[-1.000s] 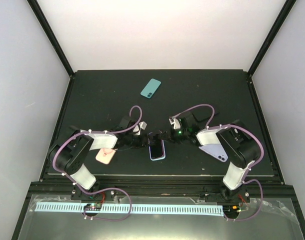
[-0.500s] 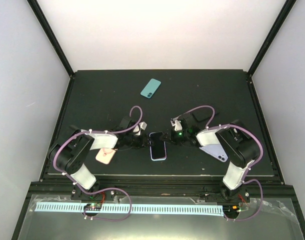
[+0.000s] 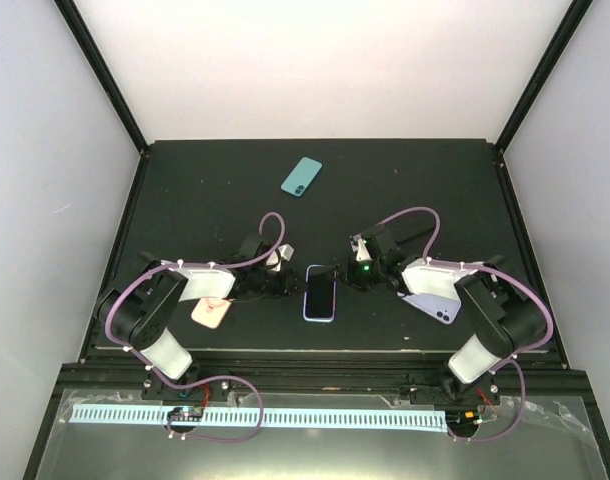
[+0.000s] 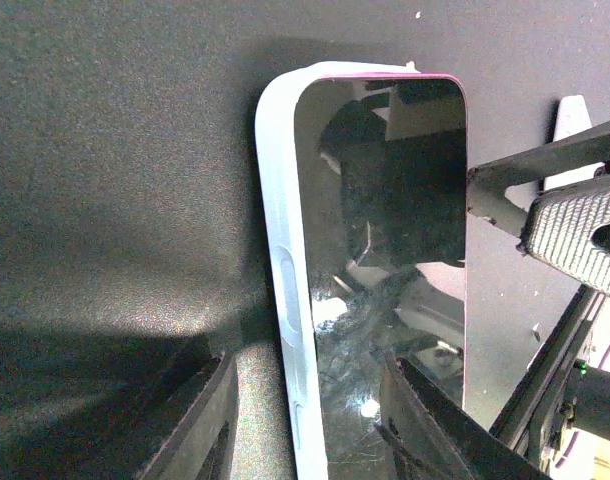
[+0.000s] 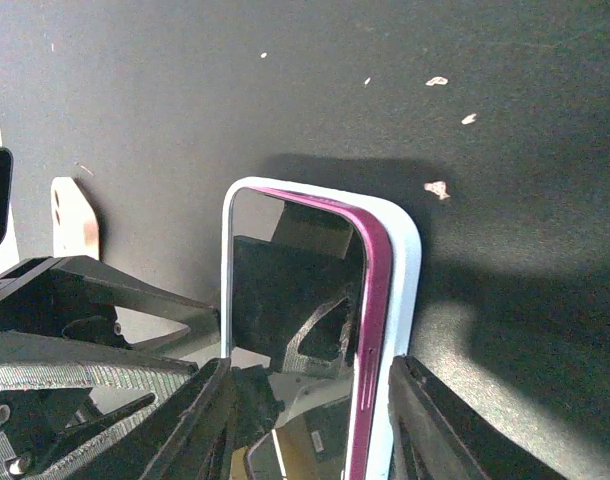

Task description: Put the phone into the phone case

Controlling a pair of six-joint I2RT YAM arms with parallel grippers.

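Judging the step first, we find the task's own pairing already under way. The phone (image 3: 301, 176) lies at the centre of the top view, between the two grippers. The phone case (image 3: 435, 308) lies there too, around the phone.

Both grippers are busy at the centre, with this phone (image 3: 319, 293). It is pink-edged, only partly seated in its pale blue-white case, and lies screen up on the table (image 3: 185, 200). The left gripper (image 4: 307, 395) stands part-open, its jaws flanking that phone's near end, with a clear gap on the rim side. The right gripper (image 5: 307, 380) is parted too, about the phone's width, and we cannot quite tell whether its fingers touch the rim.

Next, we judge, the arms must press this phone the rest of the way into its case. The teal and lavender things can stay where they are.

We can read no brand, label or writing anywhere; only a small green light (image 3: 363, 267) glows on the right wrist.
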